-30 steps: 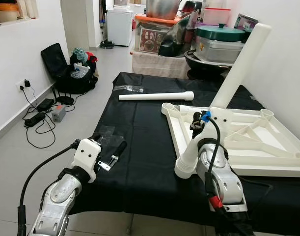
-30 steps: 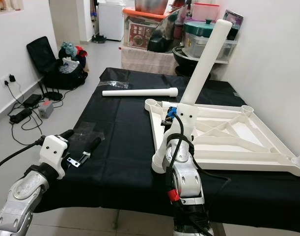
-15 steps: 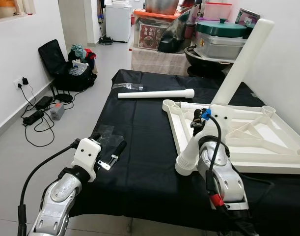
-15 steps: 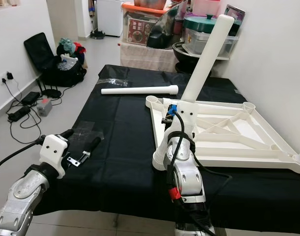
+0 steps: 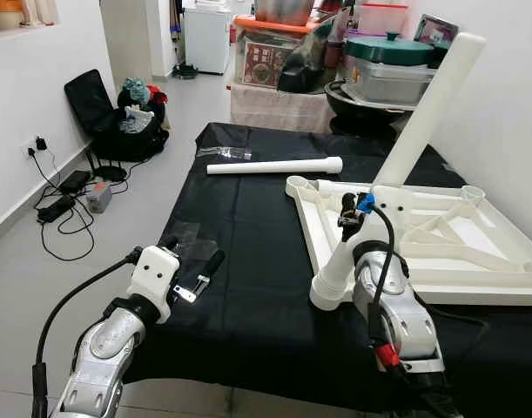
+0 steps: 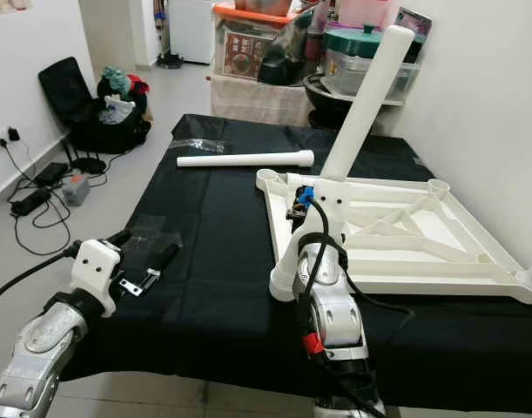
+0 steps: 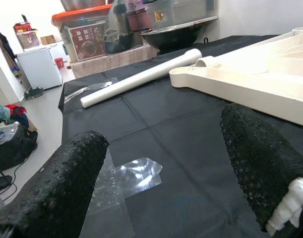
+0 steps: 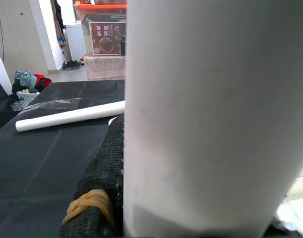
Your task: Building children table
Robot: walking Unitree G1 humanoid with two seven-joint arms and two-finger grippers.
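A white table top [image 5: 474, 261] lies upside down on the right half of the black-clothed table [image 5: 248, 261]. My right gripper [image 5: 351, 212] is shut on a long white table leg [image 5: 422, 113], which slants up to the right, its lower end [image 5: 329, 292] near the top's front-left corner. In the right wrist view the leg [image 8: 211, 114] stands against a black finger [image 8: 104, 168]. A second leg [image 5: 274, 166] lies flat at the table's far side. My left gripper [image 5: 191, 259] hovers open over the table's front-left edge, fingers [image 7: 57, 183] wide apart.
A clear plastic wrapper [image 5: 189, 233] lies just ahead of the left gripper, and a small bag [image 5: 229, 155] lies near the far leg. Pots and boxes [image 5: 379, 78] crowd behind the table. A black bag [image 5: 117, 122] and cables [image 5: 61, 205] lie on the floor at left.
The head camera has shifted slightly. Both grippers and the held leg keep the same pose.
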